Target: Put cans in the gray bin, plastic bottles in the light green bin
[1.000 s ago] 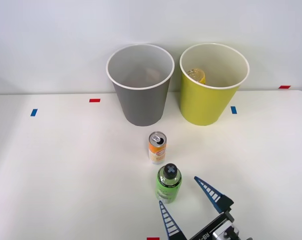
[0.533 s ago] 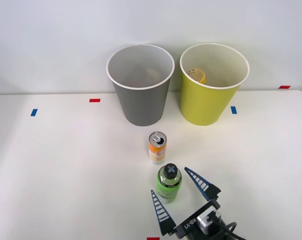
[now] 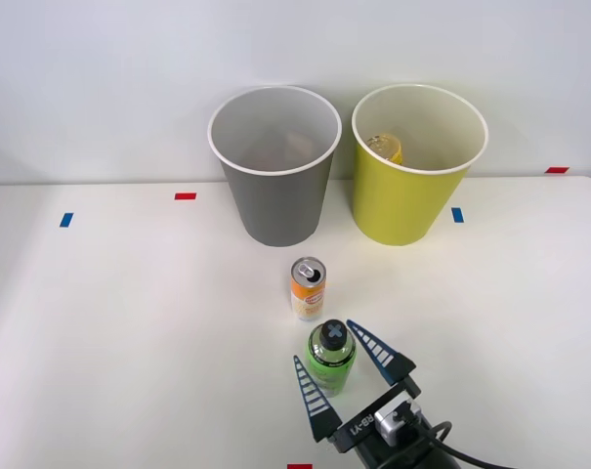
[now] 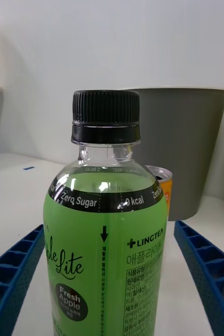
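With its blue ribbed fingers spread wide on either side of the green bottle [image 3: 330,358], the right gripper [image 3: 339,378] stands open and has not yet taken hold; the wrist view shows the bottle [image 4: 109,236] upright between the two fingers [image 4: 14,273], with bare table visible on both sides of it, so neither pad appears to touch the label. The bottle stands on the white table [image 3: 129,313] near the front edge, and the orange-and-white can [image 3: 308,288] stands upright just beyond it, between the bottle and the gray bin [image 3: 274,166]. The light green bin [image 3: 412,166] sits beside the gray one at the back of the table, and a clear bottle with a yellow label [image 3: 384,148] already lies inside it. Judging from this, the step in hand is the grasp of the green bottle, with the can left for afterwards. The next move calls for closing squarely on the bottle's body, then lifting it straight enough to clear the can close behind it, and carrying it back and to the right over the white rim of the light green bin.
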Available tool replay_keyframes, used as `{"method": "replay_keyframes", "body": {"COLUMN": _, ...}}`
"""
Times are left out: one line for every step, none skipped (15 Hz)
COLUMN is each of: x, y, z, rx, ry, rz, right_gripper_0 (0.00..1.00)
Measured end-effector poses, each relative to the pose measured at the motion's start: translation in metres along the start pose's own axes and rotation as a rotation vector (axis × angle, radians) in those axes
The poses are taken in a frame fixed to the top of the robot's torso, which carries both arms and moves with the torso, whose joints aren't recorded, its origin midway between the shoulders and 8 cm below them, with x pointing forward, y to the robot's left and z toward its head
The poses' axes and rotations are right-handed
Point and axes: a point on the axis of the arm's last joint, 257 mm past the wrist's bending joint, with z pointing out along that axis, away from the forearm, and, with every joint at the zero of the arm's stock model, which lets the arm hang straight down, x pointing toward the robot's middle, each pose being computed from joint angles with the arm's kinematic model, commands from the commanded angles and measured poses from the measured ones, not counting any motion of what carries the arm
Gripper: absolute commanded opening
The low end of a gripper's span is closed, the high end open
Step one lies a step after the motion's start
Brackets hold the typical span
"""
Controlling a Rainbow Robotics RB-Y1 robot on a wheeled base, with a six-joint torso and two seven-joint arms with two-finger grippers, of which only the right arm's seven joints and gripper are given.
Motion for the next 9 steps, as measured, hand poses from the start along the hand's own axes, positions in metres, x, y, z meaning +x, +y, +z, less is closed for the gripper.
{"method": "replay_keyframes", "body": {"x": 0.000, "y": -0.002, "z": 0.000, "rx": 0.003, "ry": 0.001, "rz": 0.001, "right_gripper_0": 0.00}}
{"method": "replay_keyframes", "body": {"x": 0.000, "y": -0.003, "z": 0.000, "rx": 0.006, "ry": 0.002, "rz": 0.001, "right_gripper_0": 0.00}}
{"method": "replay_keyframes", "body": {"x": 0.000, "y": -0.004, "z": 0.000, "rx": 0.008, "ry": 0.001, "rz": 0.001, "right_gripper_0": 0.00}}
{"method": "replay_keyframes", "body": {"x": 0.000, "y": -0.005, "z": 0.000, "rx": 0.009, "ry": 0.000, "rz": -0.001, "right_gripper_0": 0.00}}
{"method": "replay_keyframes", "body": {"x": -0.001, "y": -0.006, "z": 0.001, "rx": 0.009, "ry": -0.003, "rz": -0.007, "right_gripper_0": 0.00}}
{"method": "replay_keyframes", "body": {"x": -0.002, "y": -0.007, "z": 0.001, "rx": 0.009, "ry": -0.007, "rz": -0.013, "right_gripper_0": 0.00}}
{"method": "replay_keyframes", "body": {"x": -0.004, "y": -0.009, "z": 0.001, "rx": 0.012, "ry": -0.009, "rz": -0.016, "right_gripper_0": 0.00}}
{"method": "replay_keyframes", "body": {"x": -0.006, "y": -0.009, "z": 0.002, "rx": 0.008, "ry": 0.002, "rz": -0.011, "right_gripper_0": 0.00}}
{"method": "replay_keyframes", "body": {"x": -0.010, "y": -0.008, "z": 0.002, "rx": -0.002, "ry": 0.025, "rz": -0.002, "right_gripper_0": 0.00}}
